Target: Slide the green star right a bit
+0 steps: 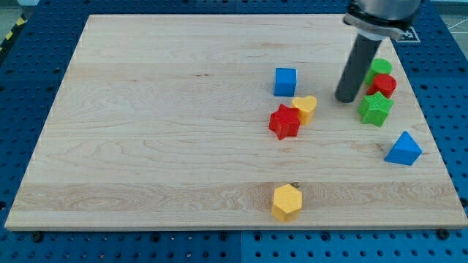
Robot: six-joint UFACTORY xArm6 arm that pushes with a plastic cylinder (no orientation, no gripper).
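My tip [346, 99] rests left of the ridged green star [375, 108].

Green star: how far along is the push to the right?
Done: my tip is set down at the view's left of the green star, slightly above it, on the correct side for a rightward push. In hand: closing the small gap; tip and star look apart. Left: the slide itself; the star sits just below the red block.

A blue cube [286, 81] is sitting above a red star [284, 121] that is touching a yellow heart [306, 107]. A yellow hexagon [287, 201] is lying near the bench's [146, 131] bottom edge, a blue triangle [404, 149] at the view's right. A red block [383, 85] is sitting against a green block [380, 67].
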